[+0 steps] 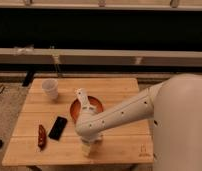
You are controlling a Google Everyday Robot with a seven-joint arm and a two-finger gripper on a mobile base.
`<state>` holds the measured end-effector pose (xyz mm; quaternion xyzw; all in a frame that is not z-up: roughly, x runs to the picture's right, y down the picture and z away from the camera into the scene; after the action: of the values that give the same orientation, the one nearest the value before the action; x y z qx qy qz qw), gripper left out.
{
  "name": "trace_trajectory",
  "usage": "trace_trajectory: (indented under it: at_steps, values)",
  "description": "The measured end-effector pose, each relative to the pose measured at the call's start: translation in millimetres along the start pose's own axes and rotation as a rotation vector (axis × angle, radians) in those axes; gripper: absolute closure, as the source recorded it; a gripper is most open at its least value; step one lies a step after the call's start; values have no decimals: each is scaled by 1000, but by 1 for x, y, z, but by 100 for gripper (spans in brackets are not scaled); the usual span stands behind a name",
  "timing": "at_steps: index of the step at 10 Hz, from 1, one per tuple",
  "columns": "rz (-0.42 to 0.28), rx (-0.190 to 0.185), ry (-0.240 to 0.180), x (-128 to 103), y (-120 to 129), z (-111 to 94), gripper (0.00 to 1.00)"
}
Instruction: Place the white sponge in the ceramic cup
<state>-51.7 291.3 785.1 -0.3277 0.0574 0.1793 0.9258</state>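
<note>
The white ceramic cup [50,89] stands upright near the table's back left corner. My gripper [88,144] points down over the front middle of the wooden table [119,145], well to the right of and in front of the cup. A small off-white block, the white sponge [87,149], shows right at the gripper's tip, close to the tabletop. The wrist hides how the gripper meets the sponge.
An orange-red bowl [94,103] with a slim white stick [83,99] in it sits mid-table, just behind the gripper. A black phone [58,127] and a red-brown item [41,136] lie at the front left. My arm reaches in from the right.
</note>
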Motion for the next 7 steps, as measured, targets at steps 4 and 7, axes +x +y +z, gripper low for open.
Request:
trace_trajectory:
  at_steps: [4, 7]
  values:
    - [20, 12, -29, 6, -3, -28, 72]
    - [2, -4, -63, 10, 7, -63, 97]
